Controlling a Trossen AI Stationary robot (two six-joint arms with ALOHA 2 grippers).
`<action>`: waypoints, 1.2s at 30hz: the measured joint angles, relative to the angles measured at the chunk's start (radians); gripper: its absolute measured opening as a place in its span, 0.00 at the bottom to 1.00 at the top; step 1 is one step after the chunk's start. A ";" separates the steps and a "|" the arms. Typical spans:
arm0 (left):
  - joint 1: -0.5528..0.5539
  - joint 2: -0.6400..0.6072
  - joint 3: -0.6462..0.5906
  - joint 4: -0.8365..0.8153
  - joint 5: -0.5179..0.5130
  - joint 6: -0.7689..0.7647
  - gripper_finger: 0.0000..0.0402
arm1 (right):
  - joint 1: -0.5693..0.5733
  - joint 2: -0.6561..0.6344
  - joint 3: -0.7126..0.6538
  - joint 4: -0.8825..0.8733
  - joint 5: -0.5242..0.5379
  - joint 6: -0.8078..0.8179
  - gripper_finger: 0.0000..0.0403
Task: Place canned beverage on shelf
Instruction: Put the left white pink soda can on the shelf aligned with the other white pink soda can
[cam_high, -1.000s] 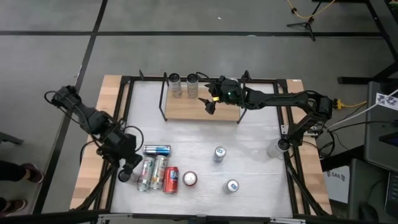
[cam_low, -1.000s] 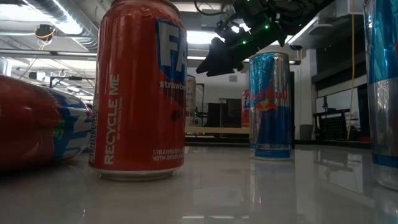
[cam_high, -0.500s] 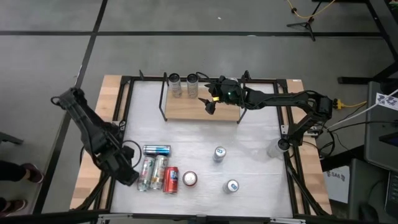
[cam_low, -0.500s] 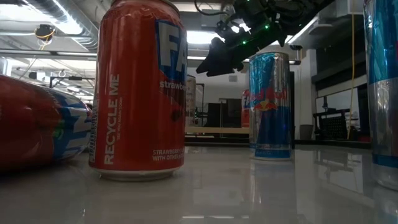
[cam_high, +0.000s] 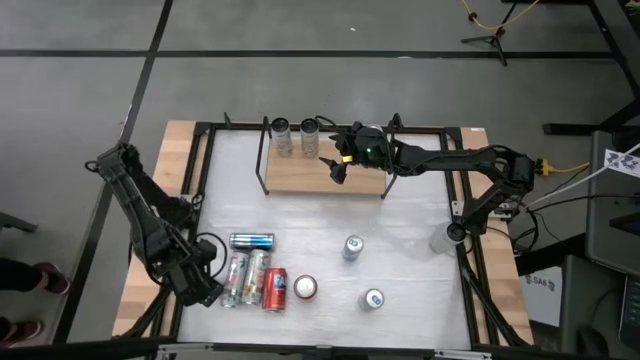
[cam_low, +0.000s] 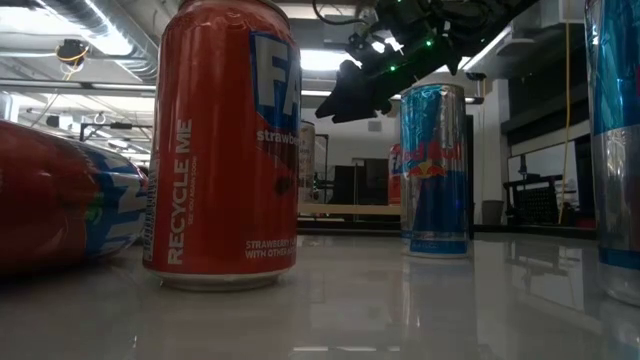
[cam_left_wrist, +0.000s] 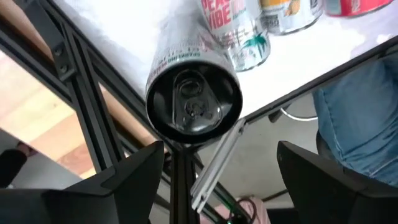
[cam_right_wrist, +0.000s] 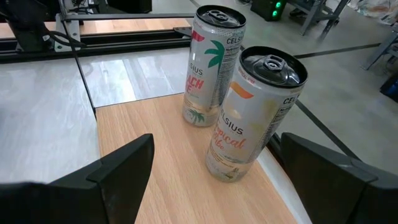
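Observation:
The shelf (cam_high: 325, 175) is a light-wood board at the table's far middle, and two silver cans (cam_right_wrist: 210, 62) (cam_right_wrist: 252, 115) stand upright on its left end. My right gripper (cam_high: 336, 168) hovers open over the board, just short of them. My left gripper (cam_high: 204, 287) is open at the near left, pointing steeply down beside a row of lying cans (cam_high: 245, 278). In the left wrist view a silver can (cam_left_wrist: 194, 106) shows its black top end-on just beyond the fingertips, and I see no contact. Upright cans (cam_high: 352, 247) (cam_high: 373, 298) (cam_high: 305, 288) stand near the middle.
A blue can (cam_high: 252, 240) and a red can (cam_high: 274, 290) lie by the silver ones. Black frame rails (cam_left_wrist: 74, 112) run along the table's left and near edges. A person's blue trouser leg (cam_left_wrist: 357, 118) shows beyond the near edge. The table's right half holds little.
My left arm has swung toward the table's near edge and sunk. Its gripper went from beside the blue can to the near-left end of the lying cans, turning as it went. The cans and my right arm have kept still.

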 joint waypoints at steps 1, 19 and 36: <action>-0.003 0.000 0.000 -0.004 -0.008 0.000 0.76 | 0.000 0.000 0.000 0.000 0.000 0.000 0.86; -0.006 0.000 0.000 -0.046 -0.052 -0.003 0.76 | 0.000 0.000 0.000 0.000 0.000 0.002 0.86; -0.006 0.050 0.001 -0.047 -0.054 0.001 0.76 | 0.000 0.000 0.000 0.000 -0.010 0.002 0.86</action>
